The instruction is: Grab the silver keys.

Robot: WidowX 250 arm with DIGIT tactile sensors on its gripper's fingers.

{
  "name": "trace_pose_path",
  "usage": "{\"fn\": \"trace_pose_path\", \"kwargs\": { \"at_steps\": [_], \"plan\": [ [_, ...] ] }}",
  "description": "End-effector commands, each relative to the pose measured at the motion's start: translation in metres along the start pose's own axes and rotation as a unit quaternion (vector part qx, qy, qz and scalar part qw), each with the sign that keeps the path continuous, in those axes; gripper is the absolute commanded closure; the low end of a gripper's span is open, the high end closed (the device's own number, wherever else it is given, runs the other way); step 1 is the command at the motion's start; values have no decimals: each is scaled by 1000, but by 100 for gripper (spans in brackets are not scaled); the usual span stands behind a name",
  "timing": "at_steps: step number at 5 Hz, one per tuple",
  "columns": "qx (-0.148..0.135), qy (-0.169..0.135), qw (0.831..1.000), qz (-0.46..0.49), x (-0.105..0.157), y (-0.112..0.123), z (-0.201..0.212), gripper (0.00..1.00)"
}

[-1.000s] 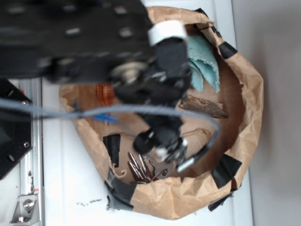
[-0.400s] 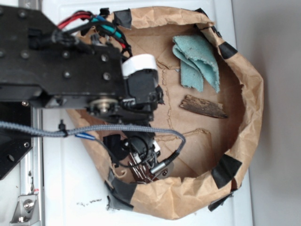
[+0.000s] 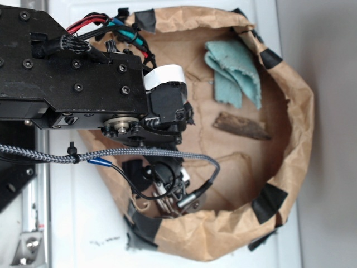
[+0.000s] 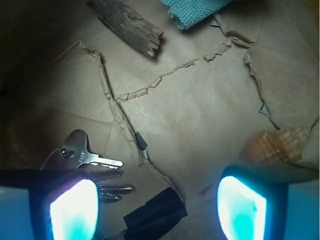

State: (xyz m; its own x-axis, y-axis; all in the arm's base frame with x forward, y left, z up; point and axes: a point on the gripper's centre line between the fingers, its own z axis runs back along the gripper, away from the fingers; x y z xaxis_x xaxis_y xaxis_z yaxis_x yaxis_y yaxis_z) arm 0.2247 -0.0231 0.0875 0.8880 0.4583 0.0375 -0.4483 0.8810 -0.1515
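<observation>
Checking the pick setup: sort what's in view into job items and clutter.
Job: keys; gripper, open, the keys by one finger.
Clutter: bark; blue cloth; shell; black tape; paper bin.

The arm (image 3: pixel 78 72) is matte black plate dotted with small screws, with a white band (image 3: pixel 164 75) at 3 o'clock. Red, black and teal wires (image 3: pixel 106 28) bunch at 12, a grey braided cable (image 3: pixel 111 152) loops toward 5, and the fingers (image 4: pixel 75 207) glow cyan.
</observation>
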Motion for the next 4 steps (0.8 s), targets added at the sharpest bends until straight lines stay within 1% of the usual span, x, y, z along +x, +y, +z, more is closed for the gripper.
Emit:
{"fn": "trace_pose_path", "kwargs": {
  "at_steps": [1, 2, 3, 4],
  "plan": [
    [-11, -17, 1000, -10, 3, -4, 10, 0],
    [-11, -17, 1000, -10, 3, -4, 10, 0],
    [-34, -39, 999, -2, 6, -7, 34, 0],
    [-48, -54, 997, 35, 19, -10, 70, 0]
  ]
}}
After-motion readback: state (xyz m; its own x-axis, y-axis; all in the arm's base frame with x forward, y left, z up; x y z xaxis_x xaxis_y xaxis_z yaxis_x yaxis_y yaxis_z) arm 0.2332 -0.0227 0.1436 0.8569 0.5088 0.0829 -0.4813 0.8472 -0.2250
